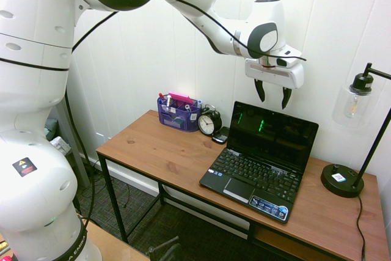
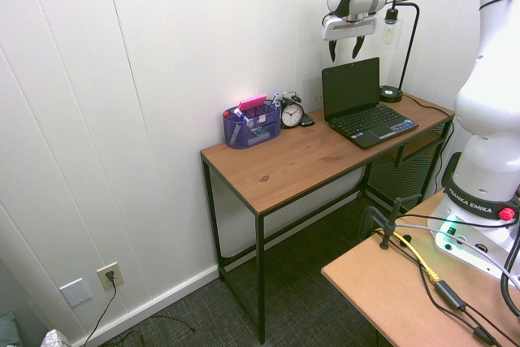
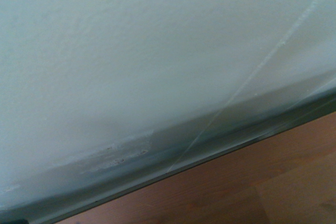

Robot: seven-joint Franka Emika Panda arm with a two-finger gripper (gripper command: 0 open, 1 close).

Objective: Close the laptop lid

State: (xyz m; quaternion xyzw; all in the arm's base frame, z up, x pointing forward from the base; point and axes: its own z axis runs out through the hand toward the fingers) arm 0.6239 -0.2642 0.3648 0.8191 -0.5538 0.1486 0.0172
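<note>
- Hand (image 1: 273, 96): white two-finger unit with dark fingers spread wide, holding nothing. It hangs in the air above the top edge of the laptop lid, near it but apart, pointing steeply down.
- Laptop lid (image 1: 276, 132): thin black screen panel, standing open and leaning slightly back toward the wall, display dark with faint green reflections. Hinged to a small black netbook (image 1: 259, 178) with black keys and a silver touchpad strip, resting on the right half of the worktop (image 1: 165, 151).
- Desk lamp (image 1: 354, 132): black base just beside the netbook's right side, glass bulb shade near the hand's height.
- Alarm clock (image 1: 209, 122) and blue organiser (image 1: 178, 113): at the back of the worktop, left of the netbook, with a small dark item between the clock and the lid.
- Wrist view: blurred white wall and a strip of wooden worktop only; the lid does not show.
- Stage, as judged: approach; lid not yet touched.
- Risks, as judged:
  - Fingers coming down in front of the screen instead of behind its top edge would push the lid further open or strain the hinge.
  - A push low on the panel could slide the light netbook toward the front edge.
  - A sideways drift could knock the lamp.
  - Pressing hard on the glossy display could mark it.
</note>
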